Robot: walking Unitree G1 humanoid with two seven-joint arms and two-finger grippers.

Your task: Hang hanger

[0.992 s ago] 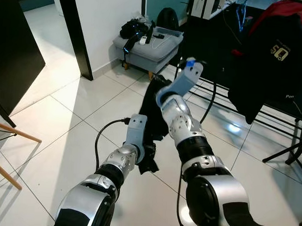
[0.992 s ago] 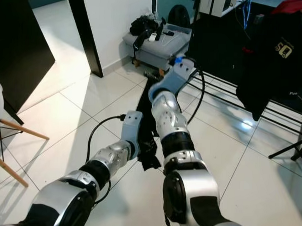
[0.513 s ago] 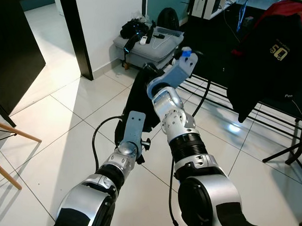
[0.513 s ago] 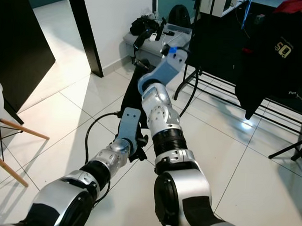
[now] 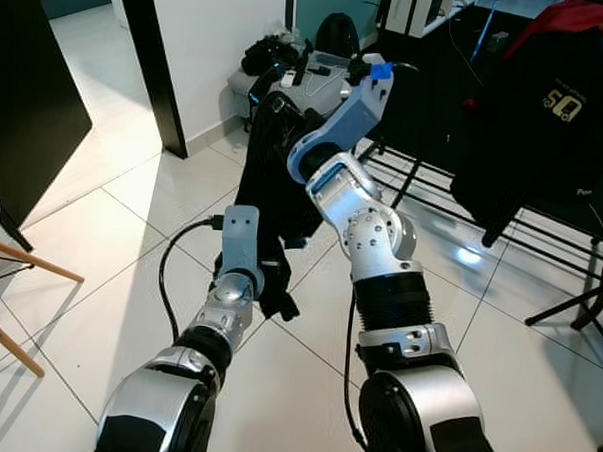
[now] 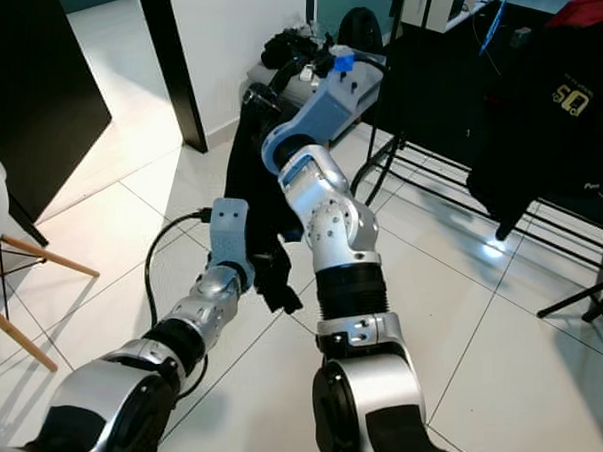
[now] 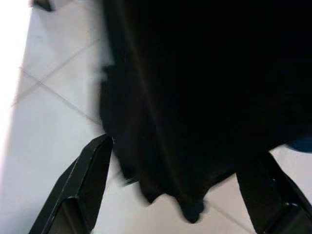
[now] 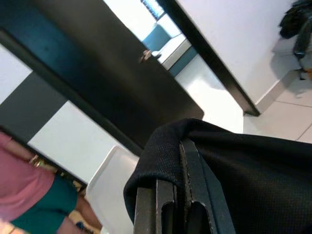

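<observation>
Moved: right arm has swung the black garment [image 5: 269,175] up and left | right gripper [image 8: 170,204] clamped on its shoulder; left gripper [image 7: 173,195] spread beside the hem | clothes rack [image 5: 541,231] far right; right arm nearer

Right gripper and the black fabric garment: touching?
Touching. The right wrist view shows the right gripper with jaws shut, pinching a fold of the black fabric garment.

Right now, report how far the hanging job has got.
Done: the right gripper is shut on the black garment and holds it off the floor. In hand: the left gripper sits open at its lower hem. Left: the garment has not reached the clothes rack, where a black jacket hangs.
</observation>
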